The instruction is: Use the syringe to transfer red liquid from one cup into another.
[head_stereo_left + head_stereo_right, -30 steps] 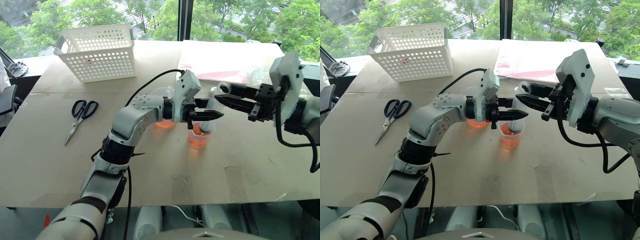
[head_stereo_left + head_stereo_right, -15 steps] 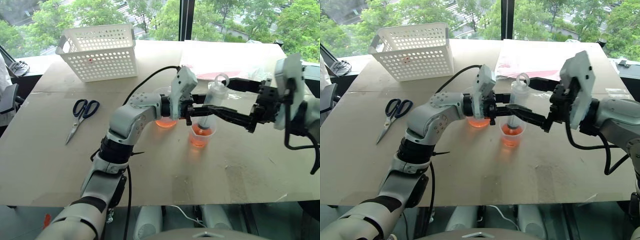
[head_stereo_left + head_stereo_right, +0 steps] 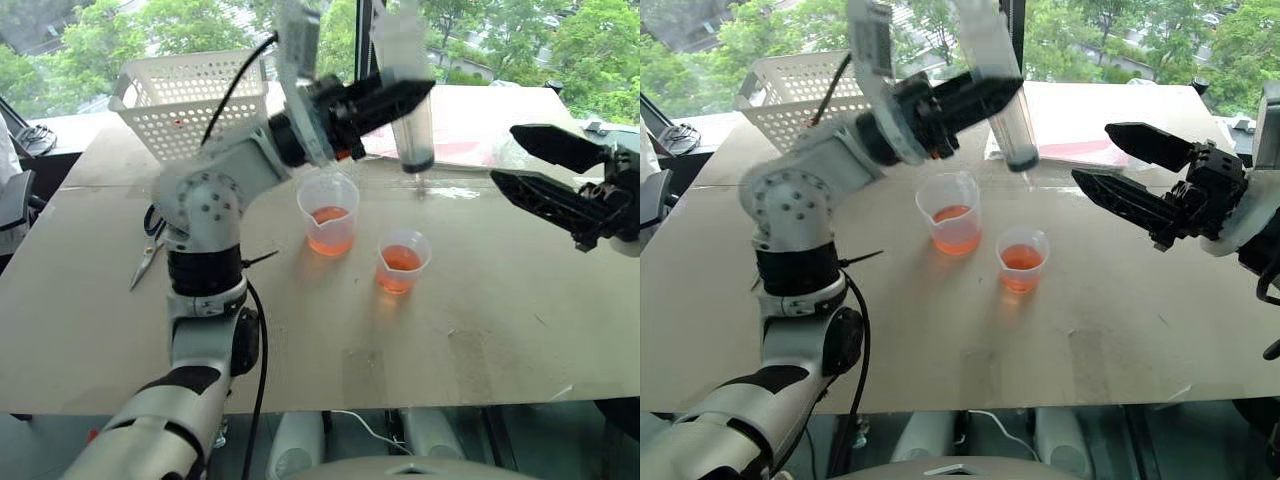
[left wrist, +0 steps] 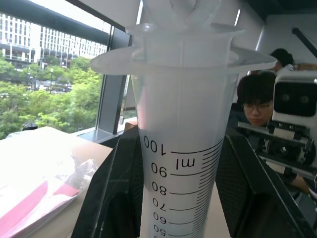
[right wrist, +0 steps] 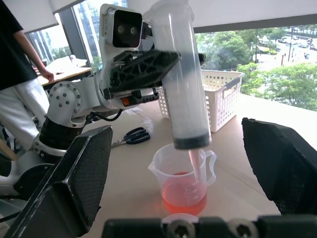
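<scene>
Left gripper (image 3: pixel 385 100) clamps the large clear graduated plastic syringe (image 3: pixel 408 95) aloft; right gripper (image 3: pixel 545 165) gapes empty.
Carry it left, away from both cups, to the white basket and let it go there.

On the syringe (image 4: pixel 181 163) you can read a printed black scale down the clear barrel: "100" at the top line with "ml" beside it, then "90", "80", "70", "60" and the start of "50" where the picture ends, with fine tick marks between the numbers. You have no other readable text, label or brand on anything else.
</scene>
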Tool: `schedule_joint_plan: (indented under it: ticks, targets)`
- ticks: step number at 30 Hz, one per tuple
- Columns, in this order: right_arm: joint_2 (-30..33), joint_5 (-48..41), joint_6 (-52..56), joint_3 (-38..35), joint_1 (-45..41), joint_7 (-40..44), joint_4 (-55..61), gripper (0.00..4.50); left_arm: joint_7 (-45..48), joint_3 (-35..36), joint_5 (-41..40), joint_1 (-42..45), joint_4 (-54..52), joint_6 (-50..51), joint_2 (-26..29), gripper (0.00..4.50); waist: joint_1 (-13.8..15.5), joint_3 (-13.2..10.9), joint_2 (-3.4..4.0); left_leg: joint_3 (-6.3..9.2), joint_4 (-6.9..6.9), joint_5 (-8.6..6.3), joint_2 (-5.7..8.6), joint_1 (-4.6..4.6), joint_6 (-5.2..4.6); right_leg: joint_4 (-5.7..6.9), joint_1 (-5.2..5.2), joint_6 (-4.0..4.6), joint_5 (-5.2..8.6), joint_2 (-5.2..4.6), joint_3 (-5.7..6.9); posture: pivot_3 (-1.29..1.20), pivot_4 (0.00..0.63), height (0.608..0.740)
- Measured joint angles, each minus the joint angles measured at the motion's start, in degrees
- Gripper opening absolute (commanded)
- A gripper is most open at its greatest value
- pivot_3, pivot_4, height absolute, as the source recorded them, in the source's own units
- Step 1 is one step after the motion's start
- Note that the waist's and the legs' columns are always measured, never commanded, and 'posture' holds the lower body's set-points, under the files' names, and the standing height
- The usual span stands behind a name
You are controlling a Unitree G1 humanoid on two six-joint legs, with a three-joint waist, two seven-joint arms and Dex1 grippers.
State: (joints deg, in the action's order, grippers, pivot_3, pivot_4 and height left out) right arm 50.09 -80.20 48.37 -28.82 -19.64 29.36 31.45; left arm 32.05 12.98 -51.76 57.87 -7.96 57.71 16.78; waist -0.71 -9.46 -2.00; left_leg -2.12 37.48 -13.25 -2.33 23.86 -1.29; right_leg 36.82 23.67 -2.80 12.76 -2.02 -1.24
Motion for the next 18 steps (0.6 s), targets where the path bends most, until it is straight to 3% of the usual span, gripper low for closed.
schedule_joint_plan:
  ticks: [5, 8, 10, 13, 15, 18]
  targets:
    - [-0.08, 1.67, -0.27, 0.20, 5.80, 1.60, 0.18, 4.47, -14.62, 11.76, -14.31, 6.82, 3.59, 14.27, 8.35, 1.44, -0.12, -0.03, -0.02, 0.04, -0.02, 0.00, -0.01, 0.02, 0.01, 0.01, 0.02, -0.02, 0.01, 0.01, 0.03, 0.00, 0.150, 0.740]
    - [-0.49, 4.67, -1.59, 2.91, 7.66, 4.05, 2.09, 4.47, -21.78, 16.50, -24.51, 12.46, 15.13, 23.89, 17.14, 1.44, -0.16, -0.01, 0.00, 0.07, -0.01, 0.01, 0.00, -0.06, 0.01, 0.05, 0.01, -0.20, 0.13, 0.00, 0.07, 0.00, 0.150, 0.740]
    - [-0.52, 6.20, -1.94, 4.45, 9.11, 6.10, 2.84, 4.47, -27.07, 20.06, -26.31, 13.26, 21.14, 26.46, 21.42, 1.44, -0.12, 0.00, 0.01, 0.07, -0.03, 0.01, 0.00, -0.09, 0.02, 0.10, 0.00, -0.20, 0.13, 0.00, 0.08, 0.00, 0.150, 0.740]
    - [0.67, 10.67, -3.74, 6.34, 11.10, 10.62, 4.87, 4.47, -28.89, 19.59, -26.56, 11.06, 25.19, 32.15, 27.84, 1.44, -0.02, -0.04, -0.05, 0.07, -0.02, 0.01, 0.00, -0.06, 0.03, 0.10, 0.01, -0.19, 0.12, -0.01, 0.10, 0.00, 0.150, 0.740]
    - [1.73, 14.77, -6.28, 7.71, 13.56, 15.90, 6.89, 4.47, -27.53, 14.09, -28.75, 6.84, 27.58, 34.33, 36.48, 1.44, 0.01, -0.05, -0.07, 0.05, -0.04, 0.01, 0.01, -0.06, 0.05, 0.09, 0.01, -0.02, 0.02, -0.05, 0.09, 0.00, 0.150, 0.740]
    - [1.77, 17.79, -9.61, 8.09, 16.39, 21.95, 8.65, 4.47, -23.68, 6.09, -28.92, 1.76, 31.50, 34.70, 43.99, 1.44, 0.20, -0.04, -0.06, 0.07, -0.05, 0.01, 0.03, -0.07, 0.06, 0.07, 0.00, 0.00, 0.02, -0.11, 0.15, 0.00, 0.150, 0.740]
